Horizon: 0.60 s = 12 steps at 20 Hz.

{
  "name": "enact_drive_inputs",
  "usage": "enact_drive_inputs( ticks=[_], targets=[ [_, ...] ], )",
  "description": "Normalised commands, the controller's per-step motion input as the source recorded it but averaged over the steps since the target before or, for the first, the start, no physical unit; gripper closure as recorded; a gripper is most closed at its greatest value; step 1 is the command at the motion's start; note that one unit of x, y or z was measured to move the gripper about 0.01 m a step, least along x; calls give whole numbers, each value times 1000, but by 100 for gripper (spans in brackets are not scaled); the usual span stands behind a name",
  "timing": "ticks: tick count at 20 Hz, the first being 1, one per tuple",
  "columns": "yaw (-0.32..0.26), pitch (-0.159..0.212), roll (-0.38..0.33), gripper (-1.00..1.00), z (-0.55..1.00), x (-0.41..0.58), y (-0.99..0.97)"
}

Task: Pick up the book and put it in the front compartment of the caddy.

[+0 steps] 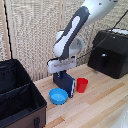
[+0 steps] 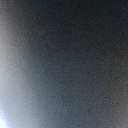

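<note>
Standing upright on the wooden table (image 1: 100, 100), the book (image 1: 65, 82) presents its dark navy cover with a strip of white page edge on the side toward the exterior view's right. I see the gripper (image 1: 62, 71) directly over the book's top edge, low enough that the fingertips are lost against the dark cover; I cannot tell whether the fingers are spread, pressed together or pinching the book. My wrist view gives only a blurred dark grey-blue field, lighter along one edge, and resolves no object. Just beside the book, toward the exterior view's right, stands the red cup (image 1: 82, 85), shorter than the book. The blue bowl (image 1: 58, 96) sits in front of the book's base, very near it. Well apart, at the exterior view's left, lies the caddy (image 1: 20, 116), open at the top, with its front compartment (image 1: 15, 102) nearest the camera. A black appliance (image 1: 110, 54) occupies the table's far side at the exterior view's right
</note>
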Motion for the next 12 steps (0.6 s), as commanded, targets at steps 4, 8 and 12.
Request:
enact_drive_inputs(
  ticks=[4,8,12],
  targets=[
    [-80,-2,26,100,984,185,-342],
    [-32,24,5,100,1000,191,-332],
    [-118,43,22,100,1000,32,-222]
  ],
)
